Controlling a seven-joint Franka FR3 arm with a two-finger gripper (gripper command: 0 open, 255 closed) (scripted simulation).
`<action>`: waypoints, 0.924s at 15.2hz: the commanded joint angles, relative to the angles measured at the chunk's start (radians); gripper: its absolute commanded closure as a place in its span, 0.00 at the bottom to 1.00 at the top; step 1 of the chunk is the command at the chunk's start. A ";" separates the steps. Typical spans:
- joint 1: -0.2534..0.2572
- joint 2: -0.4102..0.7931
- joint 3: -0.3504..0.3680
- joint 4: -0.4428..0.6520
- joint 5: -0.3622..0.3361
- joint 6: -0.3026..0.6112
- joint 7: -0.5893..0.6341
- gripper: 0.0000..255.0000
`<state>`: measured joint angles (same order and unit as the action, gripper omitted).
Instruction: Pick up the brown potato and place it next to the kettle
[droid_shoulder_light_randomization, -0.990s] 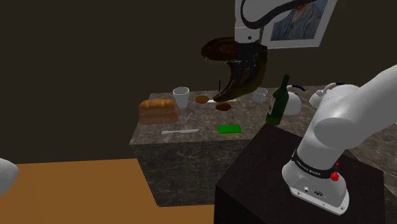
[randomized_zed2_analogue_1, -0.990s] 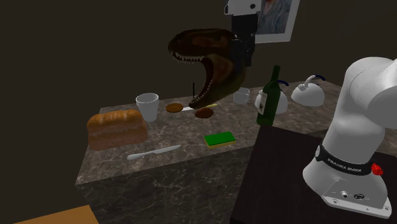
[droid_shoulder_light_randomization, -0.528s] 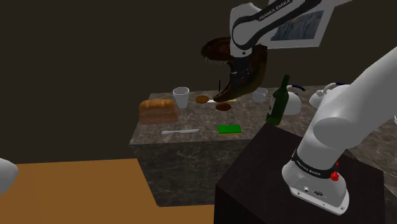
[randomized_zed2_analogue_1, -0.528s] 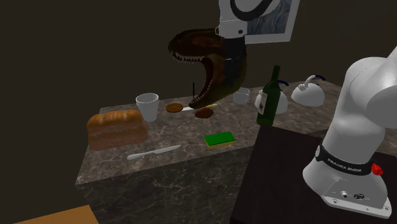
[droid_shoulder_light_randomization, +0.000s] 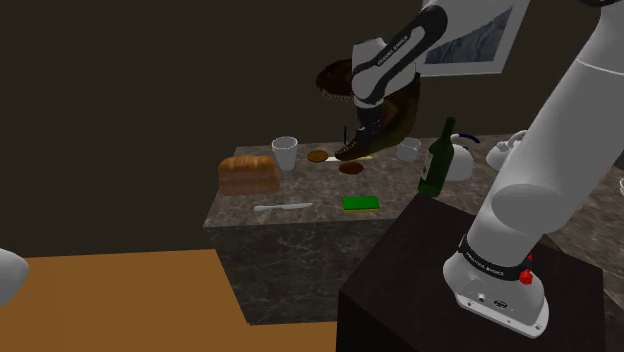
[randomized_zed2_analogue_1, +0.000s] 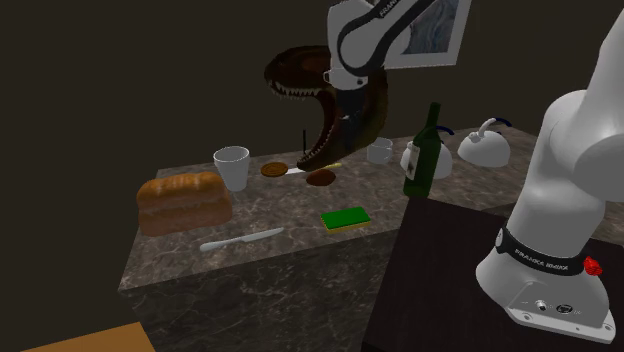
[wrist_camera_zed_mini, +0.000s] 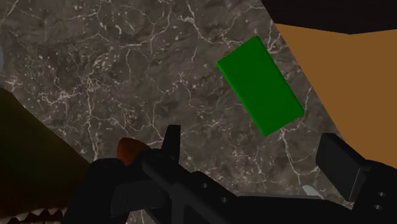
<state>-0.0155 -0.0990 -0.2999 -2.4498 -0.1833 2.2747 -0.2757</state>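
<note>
Since a moment ago the arm has dipped, and in the shoulder view we see the pincer (droid_shoulder_light_randomization: 358, 135) above the brown potato (droid_shoulder_light_randomization: 350, 169) on the table (droid_shoulder_light_randomization: 300, 185); the second exterior view puts it in front of the dinosaur head (randomized_zed2_analogue_1: 300, 70); the wrist view shows the pincer's fingers (wrist_camera_zed_mini: 343, 162) spread, holding nothing, near the green sponge (wrist_camera_zed_mini: 259, 84).

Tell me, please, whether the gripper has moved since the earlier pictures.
Yes: in the shoulder view the gripper has dropped and shifted left, away from the framed picture and towards the counter.
</note>
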 joint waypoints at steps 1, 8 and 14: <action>-0.003 0.085 -0.012 0.036 0.008 0.054 -0.043 0.00; -0.042 0.372 -0.013 0.200 0.061 0.194 -0.189 0.00; -0.100 0.610 0.019 0.391 0.093 0.260 -0.288 0.00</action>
<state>-0.1070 0.4720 -0.2866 -2.0892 -0.0931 2.5223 -0.5498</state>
